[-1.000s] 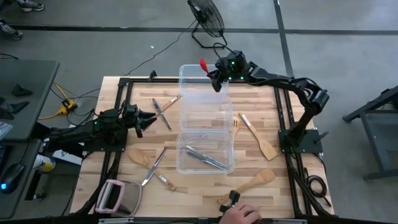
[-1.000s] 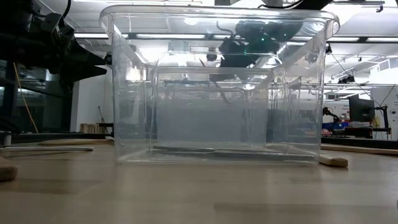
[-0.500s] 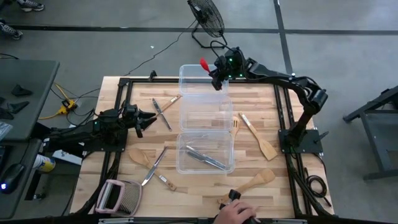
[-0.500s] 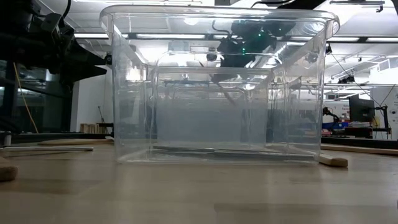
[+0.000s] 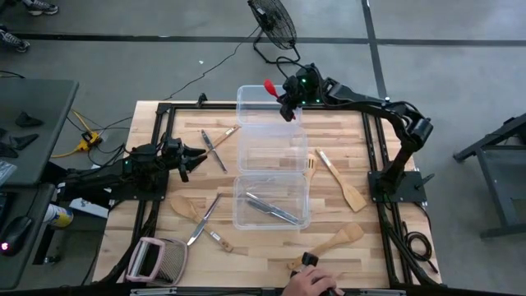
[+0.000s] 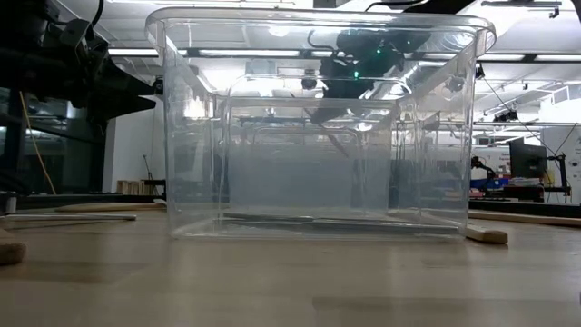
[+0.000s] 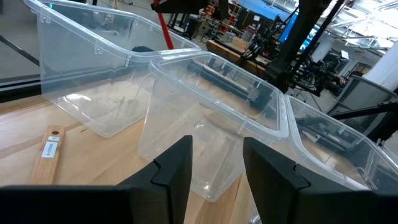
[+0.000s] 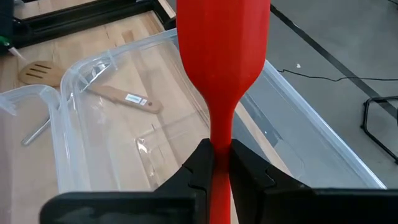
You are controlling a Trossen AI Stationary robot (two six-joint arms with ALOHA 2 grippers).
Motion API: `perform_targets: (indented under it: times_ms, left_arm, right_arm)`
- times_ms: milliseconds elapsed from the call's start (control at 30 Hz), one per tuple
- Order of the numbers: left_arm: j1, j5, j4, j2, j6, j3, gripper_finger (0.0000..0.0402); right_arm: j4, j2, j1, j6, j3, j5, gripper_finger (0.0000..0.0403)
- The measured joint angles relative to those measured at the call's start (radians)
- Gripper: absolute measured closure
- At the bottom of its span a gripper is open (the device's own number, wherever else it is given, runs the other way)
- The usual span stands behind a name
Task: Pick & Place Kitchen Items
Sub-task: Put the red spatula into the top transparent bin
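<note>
My right gripper (image 5: 285,103) is shut on the small red utensil (image 8: 222,62) above the far clear tub (image 5: 267,105). The utensil's red head (image 5: 269,85) shows over the tub's far rim, and its thin handle in the left wrist view (image 7: 165,28). My left gripper (image 5: 197,156) is open and empty over the table's left side, its fingers (image 7: 174,168) facing the tubs. Wooden spatulas (image 5: 341,185), a wooden spoon (image 5: 182,205) and silver cutlery (image 5: 215,148) lie flat on the table. More silver cutlery (image 5: 271,210) lies in the near tub (image 5: 271,201). My right gripper pinches the red utensil's slim handle (image 8: 221,155) between its two fingers, just behind the broad head. The utensil lies across the fingers and sticks out beyond their tips, head away from the gripper. It is lifted clear, above the far tub.
Three clear tubs stand in a row down the table's middle; the middle one (image 5: 271,148) has nothing in it. A person's hand (image 5: 311,284) holds a dark item at the near edge. A pink-framed grater-like thing (image 5: 152,259) lies near left. A fan (image 5: 273,20) stands on the floor beyond.
My right gripper has stayed at about the same height with the red utensil, still shut on it over the far tub. The person's hand at the near edge has shifted slightly.
</note>
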Motion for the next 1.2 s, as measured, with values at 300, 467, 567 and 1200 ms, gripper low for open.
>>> perform_targets:
  times_ms: [300,467,567,1200]
  left_arm:
    - [0.0,0.0,0.0,0.0,0.0,0.0,0.0258]
    - [0.0,0.0,0.0,0.0,0.0,0.0,0.0258]
    - [0.0,0.0,0.0,0.0,0.0,0.0,0.0258]
    - [0.0,0.0,0.0,0.0,0.0,0.0,0.0258]
  right_arm:
    - [0.0,0.0,0.001,0.003,0.0,-0.016,0.0367]
    - [-0.02,0.0,0.001,0.008,0.0,-0.017,0.0367]
    - [-0.037,0.0,0.001,0.008,0.0,-0.013,0.0367]
    - [-0.03,0.0,0.001,0.031,0.0,-0.035,0.0366]
